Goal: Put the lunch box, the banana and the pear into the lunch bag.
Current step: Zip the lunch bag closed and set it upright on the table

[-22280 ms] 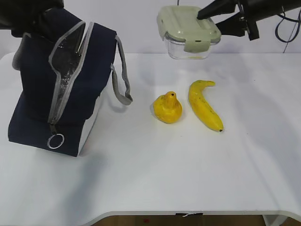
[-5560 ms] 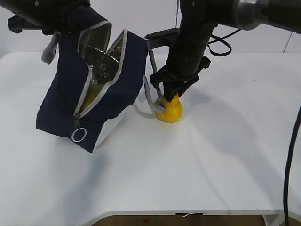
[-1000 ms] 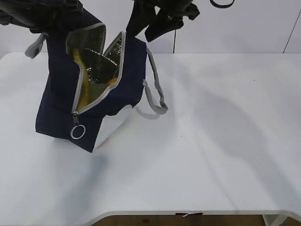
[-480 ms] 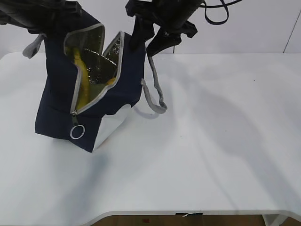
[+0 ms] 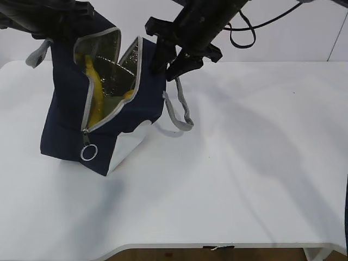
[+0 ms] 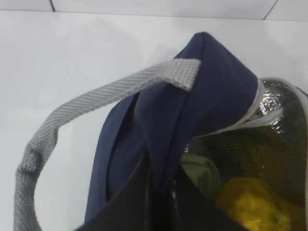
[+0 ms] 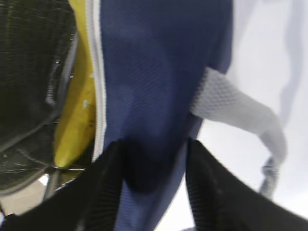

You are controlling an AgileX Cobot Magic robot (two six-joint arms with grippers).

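The navy lunch bag [image 5: 70, 125] stands tilted at the table's left, its zipper open and the foil lining showing. My left gripper [image 6: 161, 168] is shut on the bag's top edge and holds it up. Inside lie the yellow banana [image 5: 93, 92], the pear [image 6: 250, 207] and the sage-green lid of the lunch box [image 6: 199, 175]. My right gripper [image 5: 164, 73] is open at the bag's upper right wall. In the right wrist view its fingers [image 7: 108, 183] stand either side of the navy fabric, next to the banana [image 7: 77, 115].
A grey strap handle [image 5: 176, 109] hangs from the bag's right side onto the white table [image 5: 244, 163]. Another strap [image 6: 96, 106] loops over the left side. The silver ring pull [image 5: 88, 153] dangles at the zipper's low end. A black cable hangs behind the right arm.
My right gripper has come down from farther right to the bag's upper right wall, jaws slightly narrower. The bag and left gripper have hardly moved.
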